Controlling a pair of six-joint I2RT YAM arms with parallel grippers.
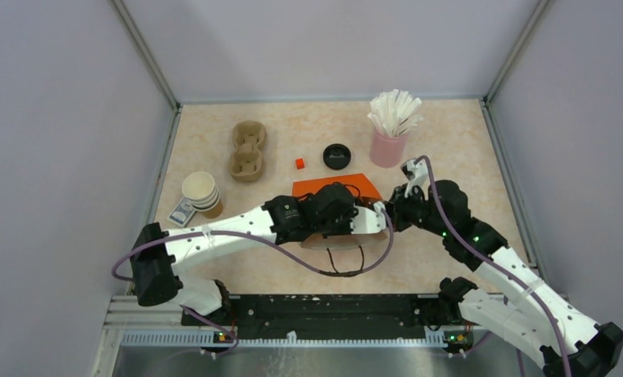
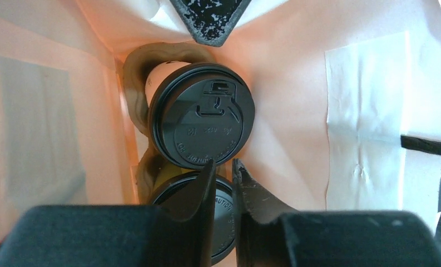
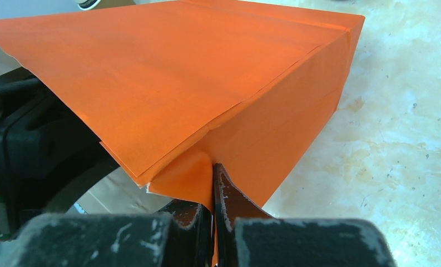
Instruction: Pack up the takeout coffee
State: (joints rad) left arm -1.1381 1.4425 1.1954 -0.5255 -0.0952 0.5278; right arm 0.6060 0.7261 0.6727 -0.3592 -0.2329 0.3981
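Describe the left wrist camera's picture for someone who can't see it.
Looking down into a paper bag, two coffee cups with black lids sit in a brown pulp carrier, the far one fully visible, the near one partly hidden. The left gripper hangs above the near lid, fingers slightly apart, holding nothing.

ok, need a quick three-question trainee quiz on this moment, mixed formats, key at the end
1. True or false: the right gripper is shut on the orange bag.
2. How many lidded cups show inside the bag in the left wrist view?
3. The loose black lid on the table lies closest to: A) pink straw cup B) stack of lidless cups C) empty cup carrier.
Key: 1 true; 2 two; 3 A.
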